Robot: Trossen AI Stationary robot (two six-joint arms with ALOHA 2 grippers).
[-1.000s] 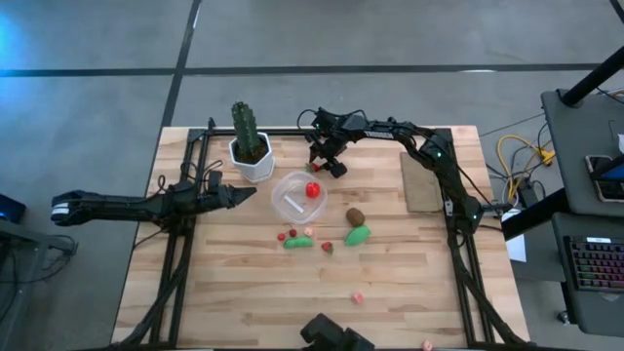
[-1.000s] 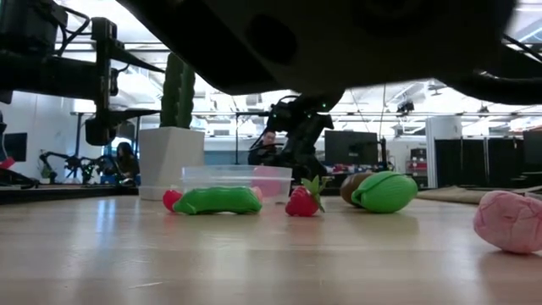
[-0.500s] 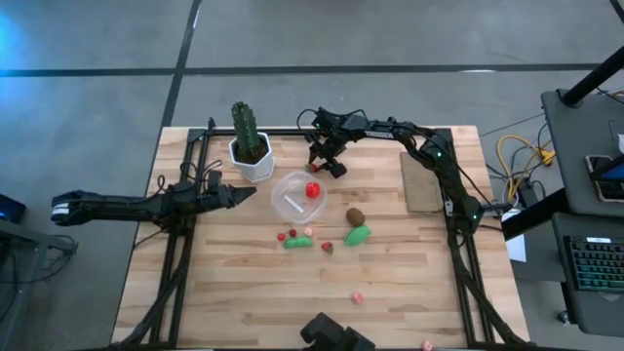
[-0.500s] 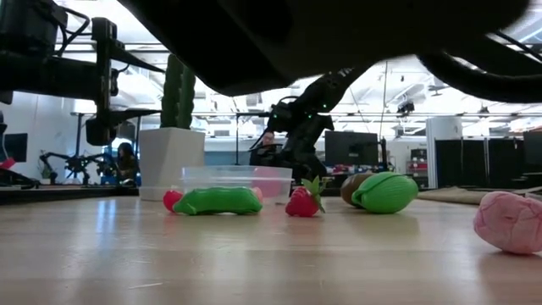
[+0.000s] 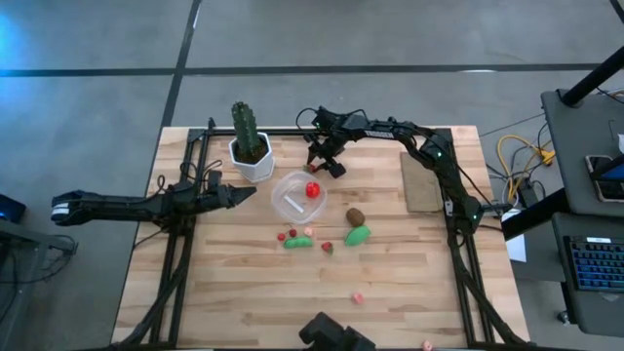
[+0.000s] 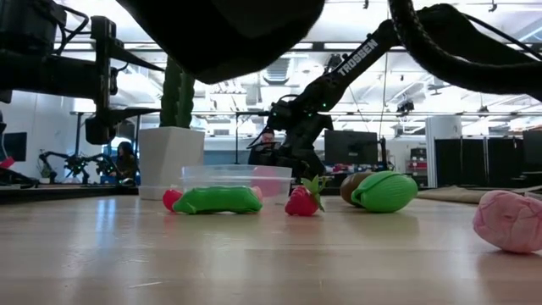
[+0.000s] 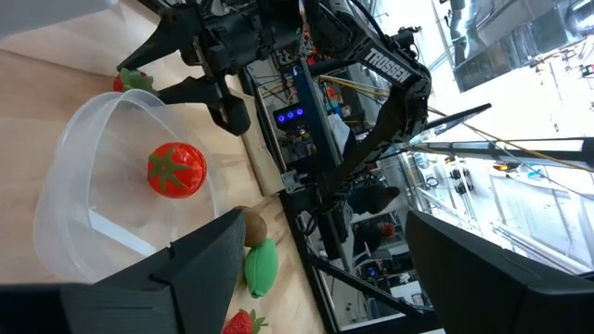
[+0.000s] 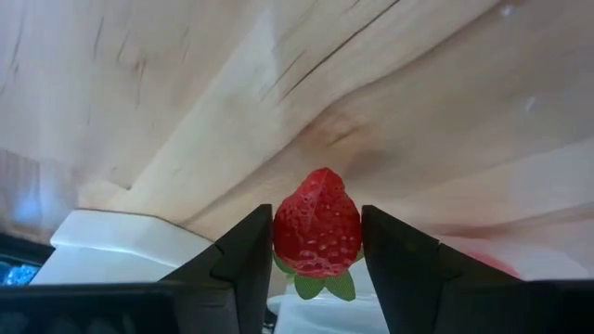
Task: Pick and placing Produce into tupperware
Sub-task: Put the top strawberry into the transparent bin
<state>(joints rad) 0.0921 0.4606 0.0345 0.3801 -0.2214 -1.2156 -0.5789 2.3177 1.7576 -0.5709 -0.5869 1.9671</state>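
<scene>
Your right gripper [image 8: 316, 243] is clamping a small strawberry [image 8: 316, 234] at the tupperware's [image 5: 297, 196] twelve o'clock. Probably light, slick plastic; keep gripping its broad middle. Your left gripper [image 5: 244, 193], fingers apart, is waiting at nine o'clock.

Low view: dark bulk that filled upper frame now pulled back toward upper left, lettered link and cable exposed upper right. High view: right gripper [image 5: 325, 159] edged slightly toward upper frame.
</scene>
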